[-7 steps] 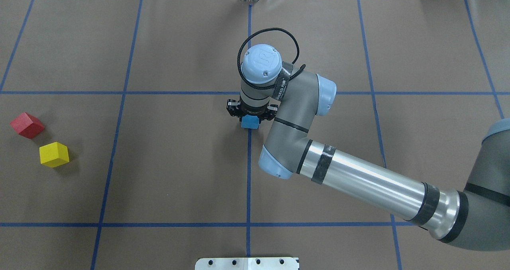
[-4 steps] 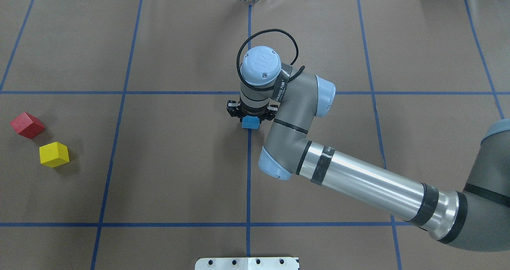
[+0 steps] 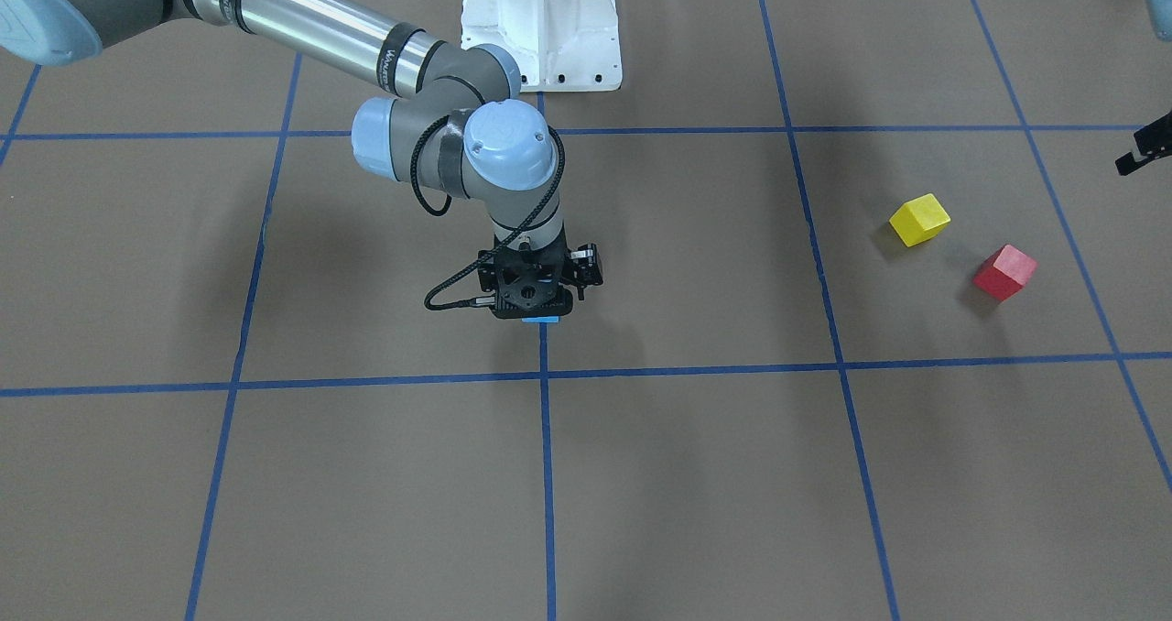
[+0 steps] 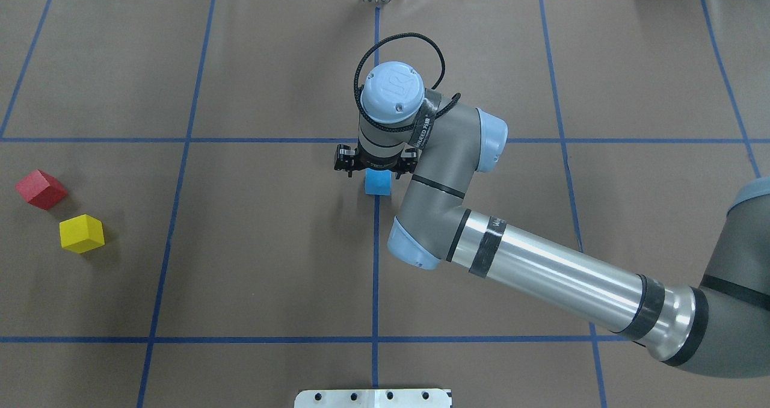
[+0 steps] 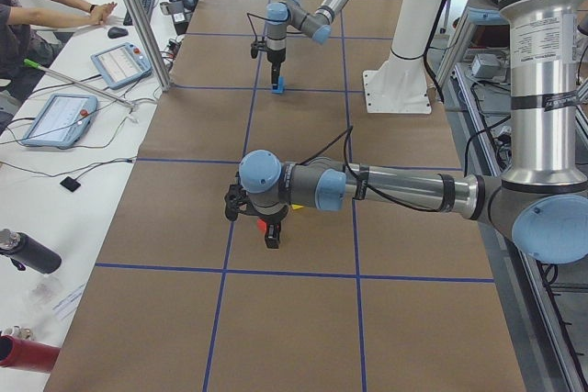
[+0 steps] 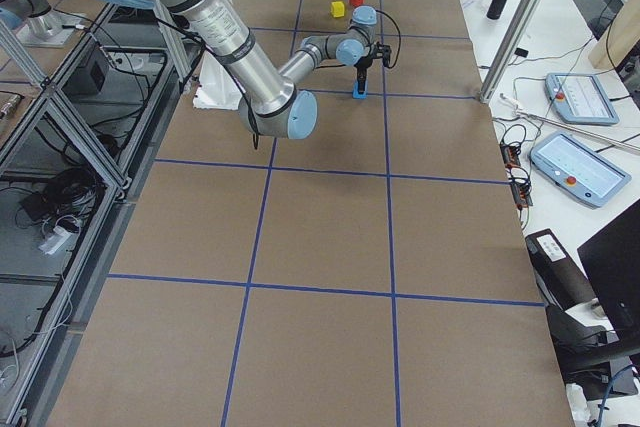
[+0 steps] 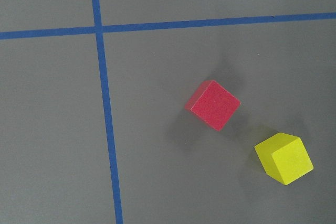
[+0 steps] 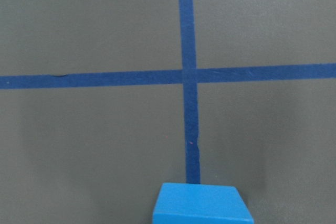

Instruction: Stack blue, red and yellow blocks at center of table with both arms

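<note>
Where bare, brown table (image 4: 271, 257), blue tape grid (image 4: 375, 275), desk (image 5: 64, 167) alongside

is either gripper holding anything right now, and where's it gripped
Nothing looks held. The blue block rests on the table under the right gripper, its sides free of fingers. The red block and yellow block lie loose below the left gripper.

1 block (image 4: 378, 183) central, 2 blocks (image 4: 41, 189) (image 4: 82, 233) left

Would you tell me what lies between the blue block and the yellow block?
Only bare table, crossed by one blue tape line, as the overhead view shows.
</note>
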Robot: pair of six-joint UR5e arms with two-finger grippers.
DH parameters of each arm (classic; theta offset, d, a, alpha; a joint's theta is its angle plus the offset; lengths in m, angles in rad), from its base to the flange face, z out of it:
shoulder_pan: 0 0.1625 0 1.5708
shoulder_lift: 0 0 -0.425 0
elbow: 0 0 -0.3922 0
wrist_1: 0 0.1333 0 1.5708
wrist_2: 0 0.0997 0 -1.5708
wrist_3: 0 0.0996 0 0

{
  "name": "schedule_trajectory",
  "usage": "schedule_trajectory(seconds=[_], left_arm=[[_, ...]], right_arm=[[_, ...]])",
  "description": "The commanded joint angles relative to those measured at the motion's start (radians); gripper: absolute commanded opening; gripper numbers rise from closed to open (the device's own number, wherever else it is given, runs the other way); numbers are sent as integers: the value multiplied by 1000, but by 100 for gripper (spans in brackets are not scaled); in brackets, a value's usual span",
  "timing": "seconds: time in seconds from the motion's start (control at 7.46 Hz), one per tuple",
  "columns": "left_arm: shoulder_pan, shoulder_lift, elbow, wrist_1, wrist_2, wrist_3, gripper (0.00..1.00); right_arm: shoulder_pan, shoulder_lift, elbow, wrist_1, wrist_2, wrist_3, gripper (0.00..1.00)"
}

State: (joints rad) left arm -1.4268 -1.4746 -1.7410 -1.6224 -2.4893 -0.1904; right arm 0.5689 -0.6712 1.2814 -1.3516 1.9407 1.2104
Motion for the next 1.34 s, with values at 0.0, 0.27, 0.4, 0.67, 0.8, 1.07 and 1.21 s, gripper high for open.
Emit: schedule_trajectory(seconds=[0.0, 0.27, 0.4, 0.67, 0.8, 1.07, 1.21], left_arm=[[78, -49, 93, -165, 21, -258, 100], [155, -35, 110, -362, 177, -174, 100], [163, -20, 123, -379, 191, 50, 100], [181, -13, 126, -386, 161, 82, 100], [192, -26, 124, -416, 159, 88, 99], [276, -26, 165, -566, 168, 112, 94], [285, -15, 190, -604, 185, 235, 100]], right_arm=[[70, -71, 122, -6, 109, -2, 100], [88, -170, 240, -4, 124, -3, 100], [89, -188, 259, -4, 124, -3, 100], [89, -214, 260, -3, 115, -3, 100], [89, -228, 265, 0, 113, -3, 100], [91, -241, 268, 2, 112, -3, 100], [94, -251, 268, 2, 113, -6, 100]])
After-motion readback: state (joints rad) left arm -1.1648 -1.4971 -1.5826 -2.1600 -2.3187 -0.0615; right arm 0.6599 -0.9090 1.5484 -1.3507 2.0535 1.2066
